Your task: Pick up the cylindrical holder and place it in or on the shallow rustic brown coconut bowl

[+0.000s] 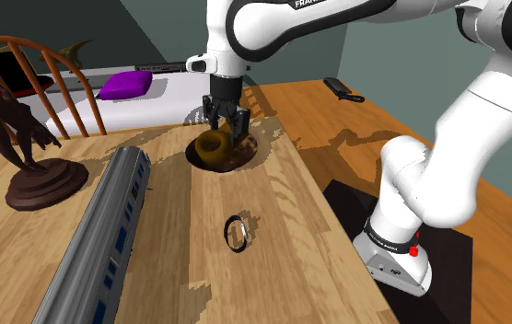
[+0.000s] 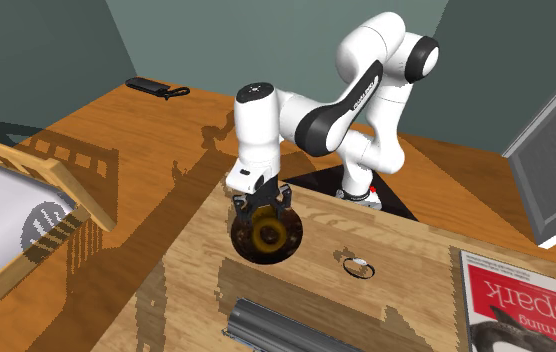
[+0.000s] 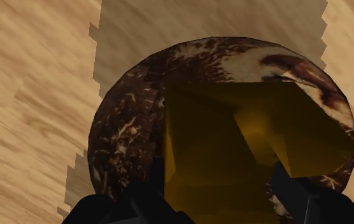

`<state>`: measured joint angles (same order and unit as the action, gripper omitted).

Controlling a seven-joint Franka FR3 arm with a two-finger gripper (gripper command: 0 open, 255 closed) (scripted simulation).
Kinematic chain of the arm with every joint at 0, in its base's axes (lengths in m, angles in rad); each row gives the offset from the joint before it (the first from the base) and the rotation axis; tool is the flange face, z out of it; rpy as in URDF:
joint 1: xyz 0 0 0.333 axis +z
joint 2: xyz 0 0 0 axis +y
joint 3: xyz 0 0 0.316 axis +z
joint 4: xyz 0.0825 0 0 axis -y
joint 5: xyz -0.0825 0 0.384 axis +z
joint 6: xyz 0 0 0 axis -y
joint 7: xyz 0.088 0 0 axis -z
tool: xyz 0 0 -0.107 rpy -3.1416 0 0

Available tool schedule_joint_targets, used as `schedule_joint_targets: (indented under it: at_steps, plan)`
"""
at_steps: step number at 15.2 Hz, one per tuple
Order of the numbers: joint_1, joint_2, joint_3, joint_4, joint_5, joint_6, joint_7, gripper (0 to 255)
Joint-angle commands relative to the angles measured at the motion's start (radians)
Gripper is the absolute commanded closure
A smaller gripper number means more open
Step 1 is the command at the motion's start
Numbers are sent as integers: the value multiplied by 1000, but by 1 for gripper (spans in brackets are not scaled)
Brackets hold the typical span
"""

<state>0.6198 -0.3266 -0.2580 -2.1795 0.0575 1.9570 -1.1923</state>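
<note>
The cylindrical holder (image 1: 215, 147) is a dull yellow-brown tube lying tilted inside the shallow dark brown coconut bowl (image 1: 248, 157) on the wooden table. My black gripper (image 1: 226, 129) hangs straight above it, fingers holding it, tips level with the holder's top. In the second exterior view the holder (image 2: 264, 234) sits inside the bowl (image 2: 292, 240) under the gripper (image 2: 261, 208). In the wrist view the holder (image 3: 233, 146) lies between the gripper's fingers, on the mottled bowl (image 3: 125, 127). It spreads past one finger and is held between the two.
A long grey model train (image 1: 107, 230) lies along the shoulder view's left. A small dark ring (image 1: 236, 230) sits nearer the stand. A dark statue (image 1: 33, 175) stands on a round base at far left, and a red book (image 2: 516, 300) lies at the table's corner.
</note>
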Motion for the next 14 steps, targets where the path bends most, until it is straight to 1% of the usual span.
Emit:
schedule_joint_targets:
  at_steps: [1, 4, 5, 10, 14]
  plan:
    - [1, 0, 0, 0, 0, 1, 0, 255]
    - [1, 0, 0, 0, 0, 1, 0, 255]
    - [1, 0, 0, -1, 0, 1, 0, 0]
    - [1, 0, 0, 0, 0, 1, 0, 0]
    - [-3, -17, -1, 110, -7, -127, 4, 0]
